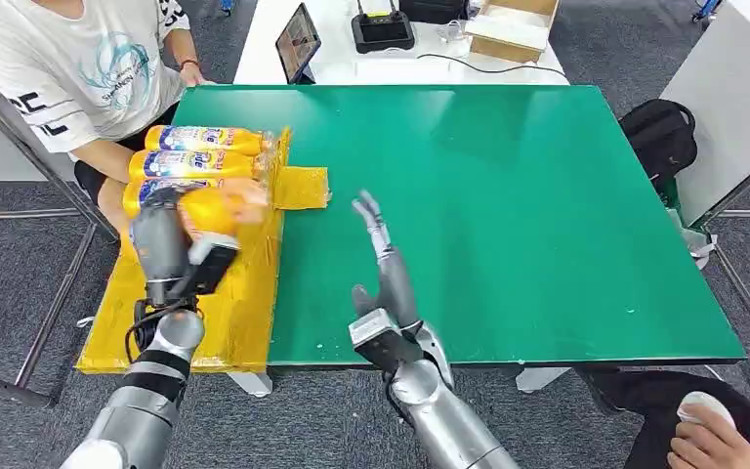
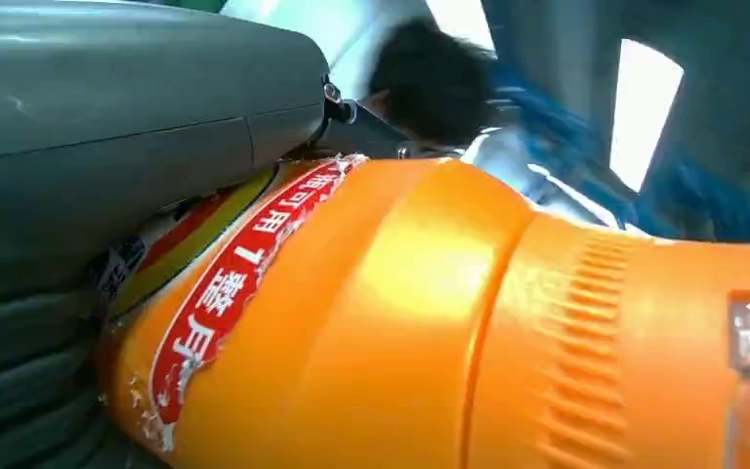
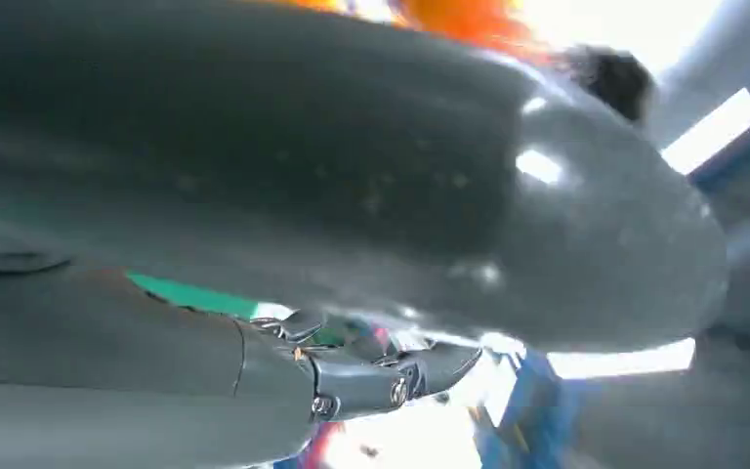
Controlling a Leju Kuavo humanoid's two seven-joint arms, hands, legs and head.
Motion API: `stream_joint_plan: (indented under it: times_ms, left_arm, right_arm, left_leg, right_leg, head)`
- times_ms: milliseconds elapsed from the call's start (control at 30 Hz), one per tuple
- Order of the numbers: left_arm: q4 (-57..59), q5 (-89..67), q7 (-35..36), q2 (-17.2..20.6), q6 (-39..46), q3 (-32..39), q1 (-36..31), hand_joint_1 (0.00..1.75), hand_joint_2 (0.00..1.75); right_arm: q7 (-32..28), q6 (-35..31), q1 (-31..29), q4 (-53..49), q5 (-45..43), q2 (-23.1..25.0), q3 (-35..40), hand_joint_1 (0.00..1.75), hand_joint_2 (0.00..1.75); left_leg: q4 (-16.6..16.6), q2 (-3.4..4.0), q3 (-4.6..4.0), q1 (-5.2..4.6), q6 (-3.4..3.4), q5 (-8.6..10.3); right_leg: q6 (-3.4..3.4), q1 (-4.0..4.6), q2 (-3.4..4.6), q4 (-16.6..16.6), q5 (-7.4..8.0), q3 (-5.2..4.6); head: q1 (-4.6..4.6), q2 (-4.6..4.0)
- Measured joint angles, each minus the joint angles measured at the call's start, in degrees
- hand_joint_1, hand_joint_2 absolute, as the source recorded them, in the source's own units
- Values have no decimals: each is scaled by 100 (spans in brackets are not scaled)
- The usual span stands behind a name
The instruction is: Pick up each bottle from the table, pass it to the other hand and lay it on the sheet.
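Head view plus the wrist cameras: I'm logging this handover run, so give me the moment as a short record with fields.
left hand: grips an orange bottle over the yellow sheet; the left wrist view shows the bottle's red label against the hand
right hand: holds nothing, fingers apart, above the green table
bottles on sheet: three, lying side by side at the far end, and
bystanders: a person in a white shirt beside the sheet; another person's hand at the near right
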Motion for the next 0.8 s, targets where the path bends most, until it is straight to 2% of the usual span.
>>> stream_joint_plan:
  times_ms: [133, 533, 667, 800]
  left_arm:
    - [721, -1824, 880, 197, 18, 193, -276, 175, 175]
    - [1428, -2015, 980, 398, 48, 300, -511, 175, 175]
    - [1748, -2392, 1334, 459, 40, 313, -640, 175, 175]
    - [2372, -2245, 1354, 562, -366, 293, -906, 175, 175]
  right_arm:
    - [-109, -561, 93, -620, 118, -41, -37, 0, 0]
    - [-113, -642, 185, -1153, 155, -94, -72, 0, 0]
    - [-113, -710, 190, -1166, 153, -96, -72, 0, 0]
    - [-113, -703, 193, -1164, 136, -100, -72, 0, 0]
  left_leg:
    - [0, 6, 1, -1, 0, 0]
    - [0, 4, -2, 0, 0, 0]
    - [0, 5, -2, 1, 0, 0]
    - [0, 5, -2, 1, -1, 1]
  right_leg:
    - [0, 0, 1, 0, 0, -3]
    - [0, 0, 1, 1, 0, -4]
    - [0, 1, 1, 1, 0, -4]
    - [-1, 1, 1, 1, 1, -4]
  head:
    - [0, 0]
    - [-2, 0]
    - [-2, 0]
    - [-2, 0]
